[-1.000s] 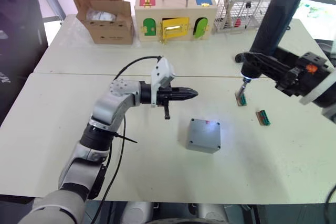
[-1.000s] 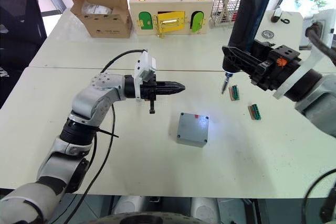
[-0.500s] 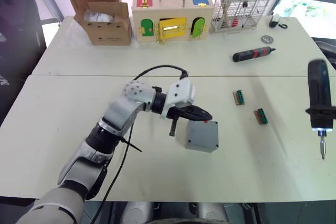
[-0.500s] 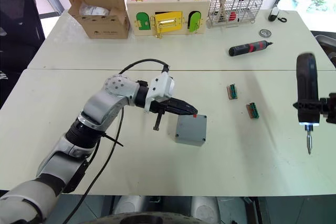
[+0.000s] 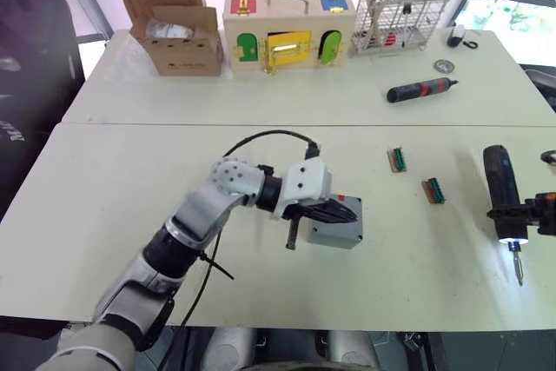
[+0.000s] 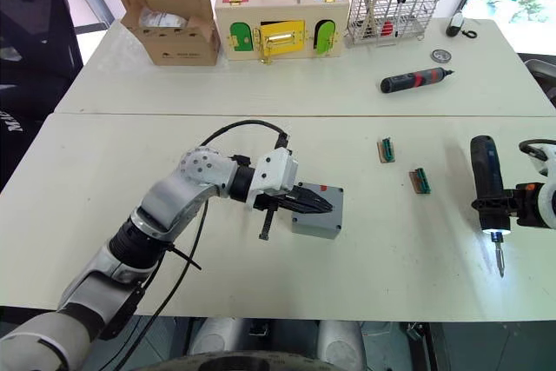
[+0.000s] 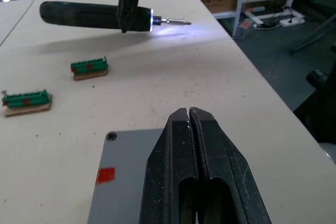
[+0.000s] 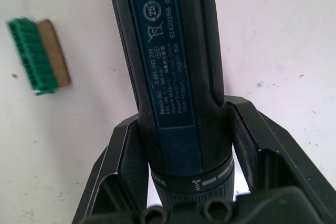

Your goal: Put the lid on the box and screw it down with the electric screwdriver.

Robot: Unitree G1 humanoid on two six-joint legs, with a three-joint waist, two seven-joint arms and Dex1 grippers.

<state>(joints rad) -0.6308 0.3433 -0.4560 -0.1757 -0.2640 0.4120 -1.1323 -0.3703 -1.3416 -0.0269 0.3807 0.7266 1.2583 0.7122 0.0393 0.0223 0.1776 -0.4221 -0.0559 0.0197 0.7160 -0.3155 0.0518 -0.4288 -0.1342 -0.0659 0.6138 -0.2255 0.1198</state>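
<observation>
The grey box [image 5: 338, 229] stands near the middle of the table, with a small red mark [image 7: 105, 174] on top. The flat grey lid [image 7: 122, 182] lies on it, a screw hole showing at one corner. My left gripper [image 5: 347, 211] is shut with nothing between its fingers. Its tips are on or just above the lid; I cannot tell which. Far to the right, my right gripper [image 8: 184, 129] is shut on the black electric screwdriver [image 6: 484, 175]. The tool hangs over the table with its light [image 5: 511, 237] on and its bit pointing toward the front edge.
Two green terminal blocks [image 5: 397, 159] [image 5: 434, 191] lie between the box and the screwdriver. A black-and-red screwdriver [image 5: 420, 90] lies further back. Along the far edge stand a cardboard box [image 5: 178, 36], a wooden box with coloured doors [image 5: 288, 28] and a wire rack [image 5: 400, 6].
My left gripper has come down from behind and left of the box onto its top. The right gripper has swung the screwdriver away to the right and lowered it toward the table.
</observation>
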